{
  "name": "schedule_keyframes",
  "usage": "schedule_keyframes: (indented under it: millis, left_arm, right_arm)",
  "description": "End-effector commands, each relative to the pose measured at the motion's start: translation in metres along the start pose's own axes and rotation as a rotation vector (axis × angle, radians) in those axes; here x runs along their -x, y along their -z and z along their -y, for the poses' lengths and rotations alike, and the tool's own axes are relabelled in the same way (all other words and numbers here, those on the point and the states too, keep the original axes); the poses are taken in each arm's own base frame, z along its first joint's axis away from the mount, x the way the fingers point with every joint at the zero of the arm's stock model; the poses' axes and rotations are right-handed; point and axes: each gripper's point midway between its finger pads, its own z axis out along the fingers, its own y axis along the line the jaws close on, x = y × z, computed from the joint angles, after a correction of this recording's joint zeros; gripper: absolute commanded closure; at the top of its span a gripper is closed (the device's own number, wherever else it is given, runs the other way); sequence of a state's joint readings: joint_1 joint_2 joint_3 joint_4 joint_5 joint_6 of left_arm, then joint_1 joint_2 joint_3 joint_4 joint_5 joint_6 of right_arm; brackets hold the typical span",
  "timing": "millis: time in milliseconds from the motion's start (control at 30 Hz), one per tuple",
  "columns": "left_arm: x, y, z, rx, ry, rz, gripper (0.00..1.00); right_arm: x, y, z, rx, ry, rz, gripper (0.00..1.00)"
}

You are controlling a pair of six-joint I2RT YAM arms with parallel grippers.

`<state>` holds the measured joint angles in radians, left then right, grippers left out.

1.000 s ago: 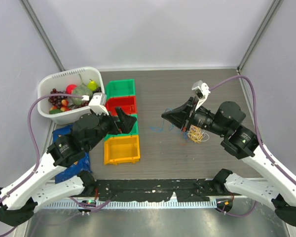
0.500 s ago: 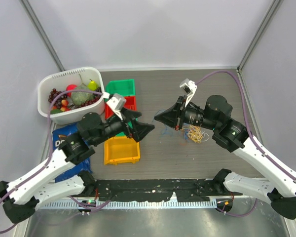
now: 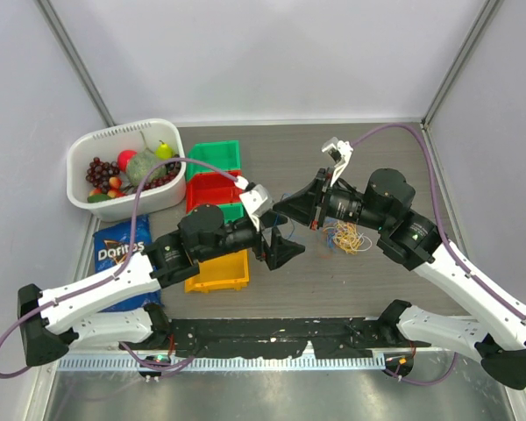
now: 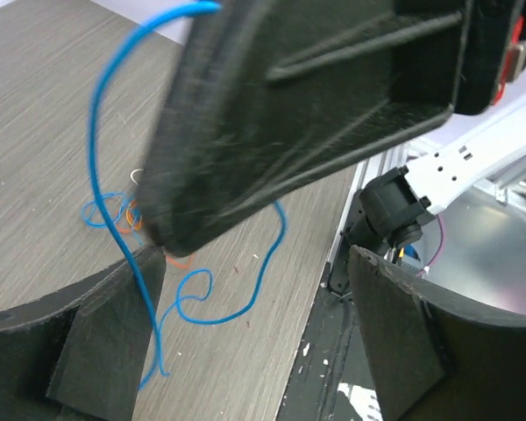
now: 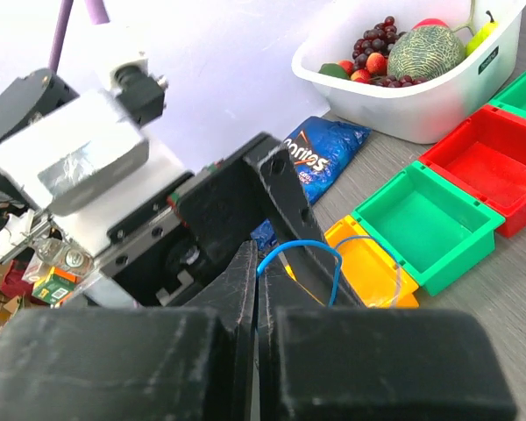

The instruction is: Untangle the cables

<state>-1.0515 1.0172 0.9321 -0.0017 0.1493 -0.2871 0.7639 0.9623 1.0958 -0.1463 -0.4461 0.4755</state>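
A thin blue cable (image 5: 309, 248) is pinched in my right gripper (image 5: 256, 265), which is shut and held above the table, left of the cable tangle (image 3: 349, 235). In the left wrist view the blue cable (image 4: 98, 132) hangs from the right gripper's fingers and curls onto the table, with a bit of orange tangle (image 4: 131, 212) behind it. My left gripper (image 4: 254, 351) is open and empty, its jaws spread wide just below and beside the right gripper (image 3: 287, 207). The hanging cable runs close to its left finger (image 4: 79, 342). It also shows in the top view (image 3: 283, 248).
Green (image 3: 215, 156), red (image 3: 212, 187) and yellow (image 3: 217, 270) bins stand left of centre. A white basket (image 3: 88, 149) of fruit is at the far left. A Doritos bag (image 3: 118, 254) lies under the left arm. The black table-front rail (image 3: 272, 333) is near.
My left arm has swung right across the bins, bringing its open gripper up beside the right gripper. The right gripper shifted a little left, then held still on the blue cable.
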Motion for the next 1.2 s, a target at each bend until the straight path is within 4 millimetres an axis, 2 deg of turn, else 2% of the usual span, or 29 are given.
schedule_keyframes:
  millis: [0,100,233,467,533,600,700,733,767,800,833,867,900,1000,1067,1167]
  left_arm:
    - [0.038,-0.009,0.012,0.006,-0.066,0.114,0.17]
    - [0.040,-0.011,-0.001,0.095,-0.071,0.124,0.37]
    - [0.046,-0.007,-0.017,0.193,-0.066,0.149,0.56]
    - [0.044,-0.010,-0.021,0.209,-0.084,0.127,0.82]
    - [0.045,-0.010,-0.021,0.208,-0.086,0.131,0.86]
    - [0.045,-0.009,-0.022,0.215,-0.085,0.136,0.99]
    - [0.046,-0.004,-0.024,0.228,-0.085,0.157,1.00]
    - [0.047,-0.002,-0.024,0.229,-0.084,0.165,1.00]
    - [0.050,0.001,-0.023,0.226,-0.079,0.176,1.00]
    - [0.051,0.003,-0.022,0.227,-0.073,0.180,1.00]
    - [0.053,0.006,-0.022,0.227,-0.062,0.183,1.00]
    - [0.054,0.009,-0.021,0.229,-0.051,0.182,1.00]
    - [0.051,0.012,-0.022,0.237,-0.043,0.166,1.00]
    - [0.049,0.028,-0.032,0.317,-0.006,0.123,1.00]
    - [0.049,0.045,-0.047,0.427,0.026,0.105,1.00]
    - [0.054,0.076,-0.072,0.605,0.049,0.114,1.00]
  right_arm:
    - [0.026,0.000,-0.012,0.019,0.007,0.083,0.99]
    - [0.026,0.000,-0.011,0.014,0.006,0.086,0.99]
    - [0.026,0.002,-0.010,0.007,0.007,0.093,0.99]
    - [0.025,0.001,-0.010,0.021,0.000,0.095,0.99]
    - [0.025,0.001,-0.012,0.028,-0.004,0.097,0.99]
    - [0.024,0.001,-0.012,0.028,-0.005,0.094,0.99]
    - [0.023,0.001,-0.010,0.015,-0.007,0.090,0.99]
    - [0.024,0.002,-0.009,0.010,-0.007,0.093,0.95]
    - [0.023,0.002,-0.006,-0.006,-0.009,0.088,0.74]
    - [0.023,0.002,-0.004,-0.021,-0.001,0.087,0.63]
    - [0.023,0.003,0.003,-0.063,-0.004,0.083,0.34]
    - [0.024,0.005,0.008,-0.091,0.014,0.086,0.24]
    - [0.024,0.008,0.014,-0.134,0.018,0.081,0.21]
    - [0.025,0.017,0.027,-0.221,0.071,0.069,0.20]
    - [0.028,0.028,0.028,-0.256,0.101,0.075,0.20]
    - [0.021,0.038,0.034,-0.293,0.138,0.054,0.19]
